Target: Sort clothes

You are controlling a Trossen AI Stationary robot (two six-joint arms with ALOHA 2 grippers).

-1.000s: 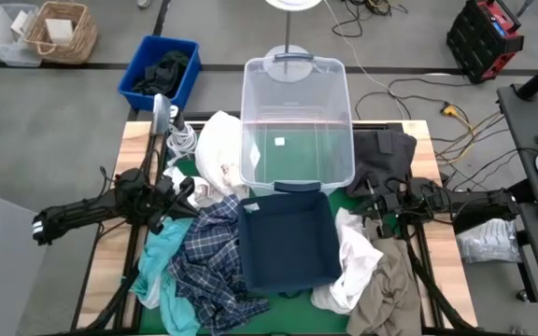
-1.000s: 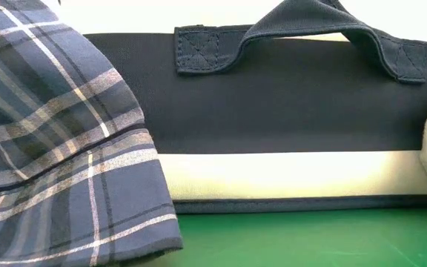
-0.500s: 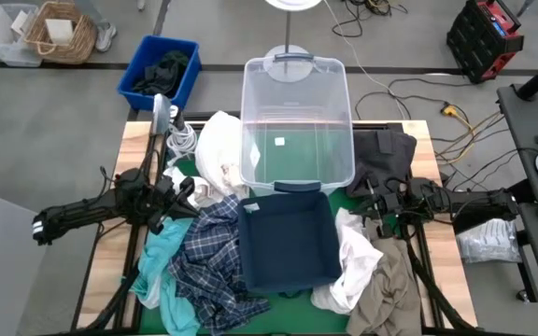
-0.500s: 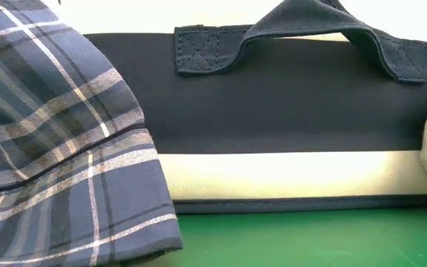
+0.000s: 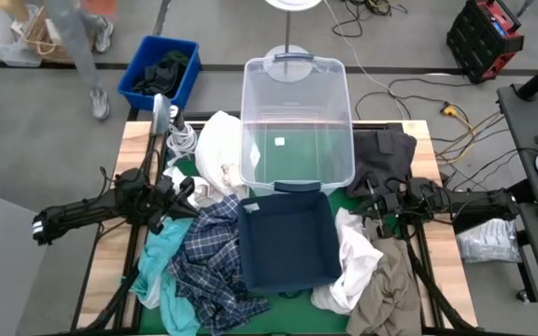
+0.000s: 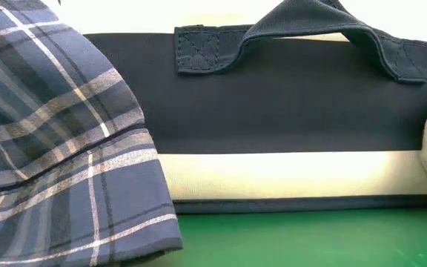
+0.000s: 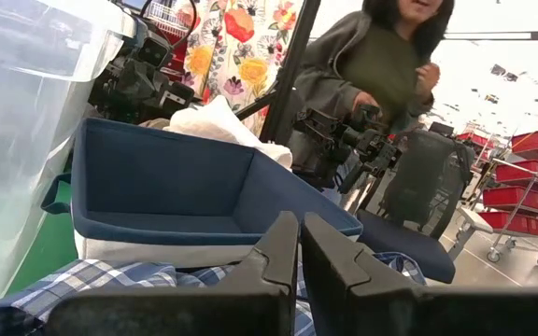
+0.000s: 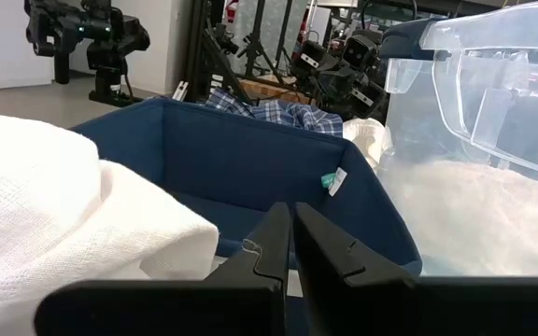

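Clothes point(image 5: 208, 271) heaped on table point(image 5: 110, 154) either side of navy box point(image 5: 286, 245). Left pincer point(image 7: 300, 245) pressed together, over plaid shirt point(image 5: 204, 250). Right pincer point(image 8: 292, 231) together too, beside white garment point(image 5: 355, 257).

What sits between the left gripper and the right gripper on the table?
In the high view, the navy fabric box lies between the left gripper and right gripper, with plaid shirt and white clothes flanking it.

Two white garments lie on the table: one point(image 5: 215, 154) left of centre, one point(image 5: 353, 261) at lower right. One plaid garment point(image 5: 204, 266), one teal garment point(image 5: 160, 257), one black garment point(image 5: 384, 154), one khaki garment point(image 5: 384, 297). One navy fabric box point(image 5: 286, 243), one clear plastic bin point(image 5: 296, 121).
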